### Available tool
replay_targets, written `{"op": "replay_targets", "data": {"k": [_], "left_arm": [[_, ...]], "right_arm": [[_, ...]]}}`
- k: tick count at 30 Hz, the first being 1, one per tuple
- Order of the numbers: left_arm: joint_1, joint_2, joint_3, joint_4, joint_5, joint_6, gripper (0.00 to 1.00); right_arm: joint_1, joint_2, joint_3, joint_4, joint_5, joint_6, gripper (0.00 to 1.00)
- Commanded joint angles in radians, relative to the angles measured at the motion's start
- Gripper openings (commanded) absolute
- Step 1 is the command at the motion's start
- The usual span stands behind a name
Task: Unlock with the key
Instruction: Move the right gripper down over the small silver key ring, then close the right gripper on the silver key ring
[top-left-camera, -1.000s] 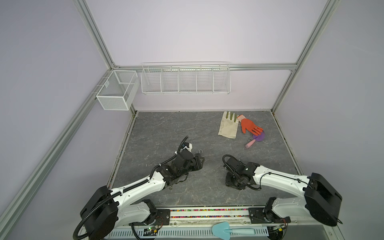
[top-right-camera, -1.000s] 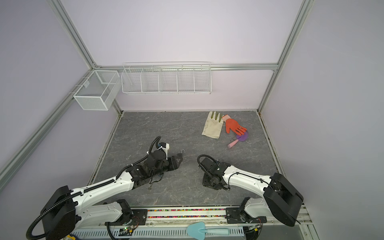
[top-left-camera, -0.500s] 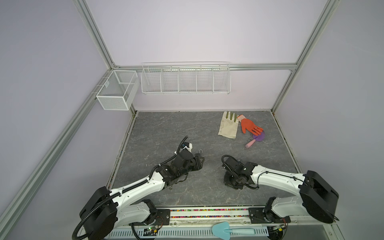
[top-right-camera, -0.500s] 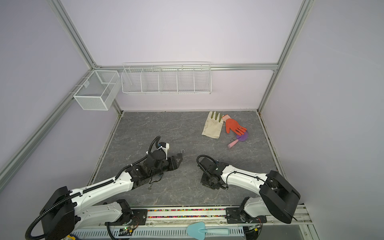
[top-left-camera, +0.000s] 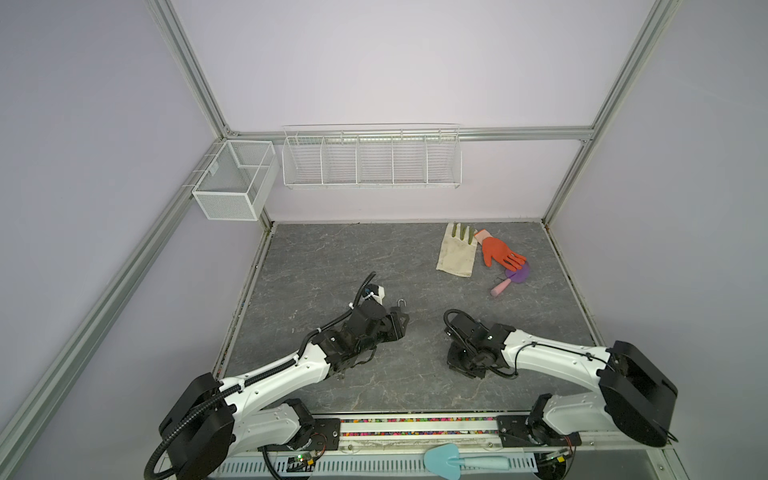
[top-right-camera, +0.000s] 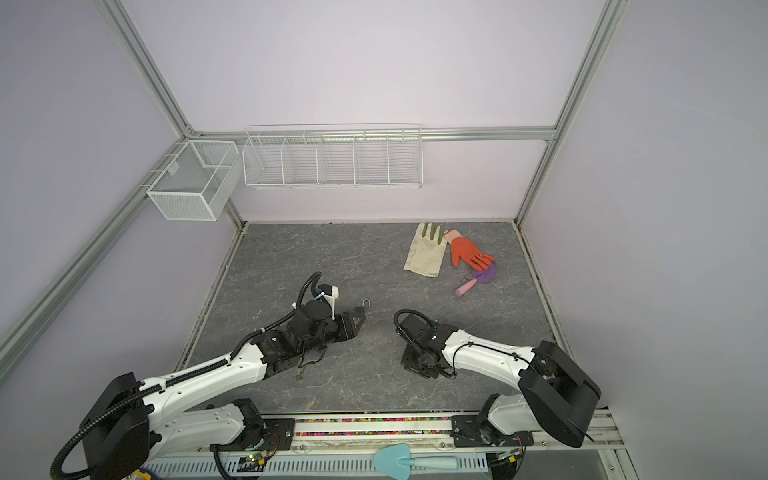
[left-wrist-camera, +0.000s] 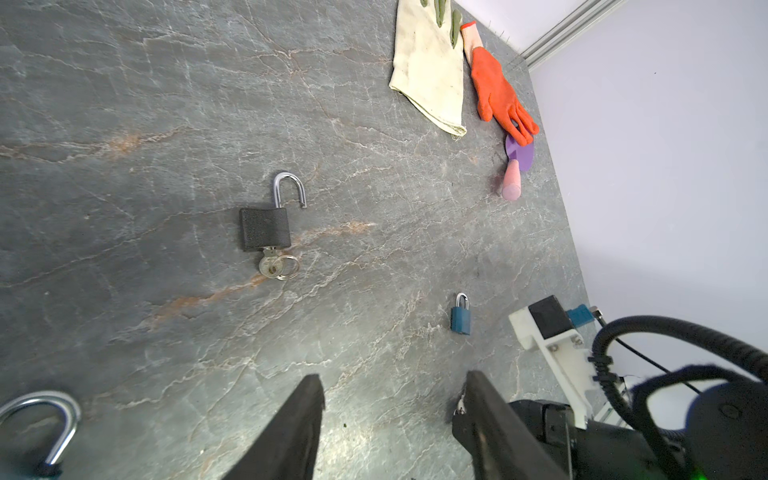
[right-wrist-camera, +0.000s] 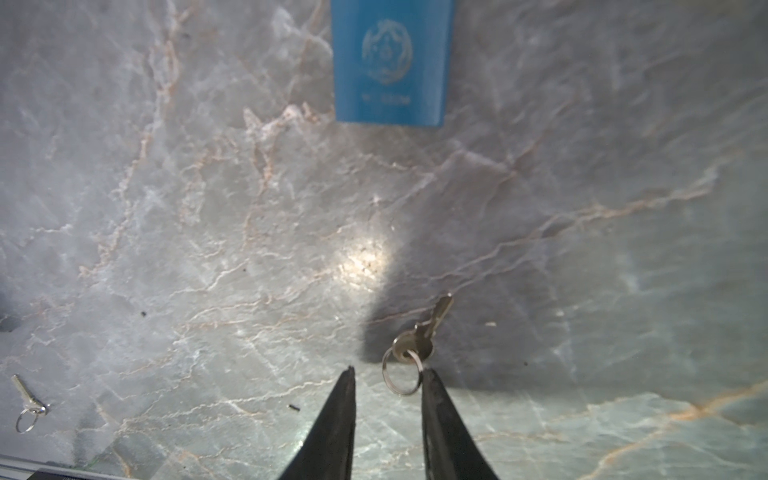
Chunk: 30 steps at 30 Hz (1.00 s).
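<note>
In the right wrist view a small silver key (right-wrist-camera: 422, 338) on a split ring lies flat on the grey table. My right gripper (right-wrist-camera: 390, 370) hangs just over it. Its jaws stand a narrow gap apart, and the ring rests against one fingertip (right-wrist-camera: 430, 386) with nothing pinched. A shut blue padlock (right-wrist-camera: 392, 62) lies a short way beyond the key. In both top views the right gripper (top-left-camera: 460, 366) points down at the table and hides the key. My left gripper (left-wrist-camera: 392, 382) is open and empty above bare table. Ahead of it lie a black padlock (left-wrist-camera: 264, 232), shackle open and key inserted, and the blue padlock (left-wrist-camera: 461, 318).
A second key (right-wrist-camera: 27, 405) lies off to one side. Another padlock's shackle (top-left-camera: 401, 304) stands beside the left gripper (top-left-camera: 400, 323). A cream glove (top-left-camera: 456, 254), an orange glove (top-left-camera: 498, 251) and a purple trowel (top-left-camera: 512, 277) lie at the back right. Wire baskets (top-left-camera: 372, 160) hang on the back wall.
My right gripper's jaws have narrowed, and the right wrist has shifted slightly left over the key. The left arm has not moved.
</note>
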Motion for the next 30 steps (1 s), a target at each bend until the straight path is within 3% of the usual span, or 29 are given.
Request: {"op": "replay_targets", "data": {"k": [1,30], "left_arm": [[-0.005,-0.004,0.025,-0.008,-0.011,0.008,0.55],[-0.005,-0.001,0.025,-0.011,-0.014,0.014,0.55]], "right_arm": [[-0.009,0.007,-0.009,-0.008,0.018,0.047,0.30],[-0.021,0.071,0.029,-0.010,0.050,0.027,0.22]]}}
